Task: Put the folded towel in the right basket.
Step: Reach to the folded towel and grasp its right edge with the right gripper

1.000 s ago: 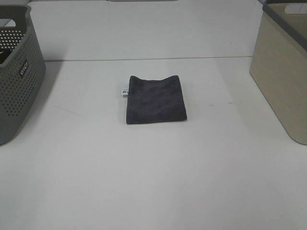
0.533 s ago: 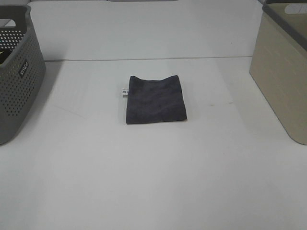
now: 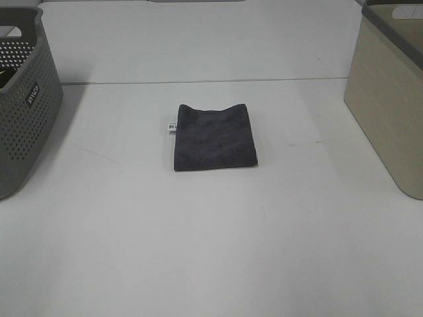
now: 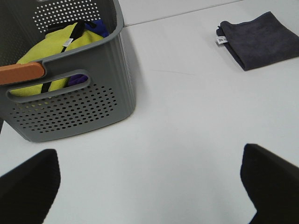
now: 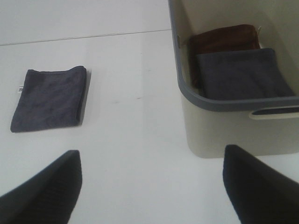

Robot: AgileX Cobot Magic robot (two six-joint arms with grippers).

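My right end effector is released, its two dark fingers spread wide with only bare tabletop between them. My left end effector is released as well, gaping and holding nothing.

The folded towel lies flat on the tabletop, ahead of my right end effector and toward my left arm's side, well apart from both end effectors. A small white tag sticks out of one edge. It touches neither basket.

The right basket stands ahead of my right end effector on its outer side. Inside it a brown towel and a dark towel lie folded.

Near my left end effector, on its outer side, stands a grey perforated basket holding a yellow cloth.
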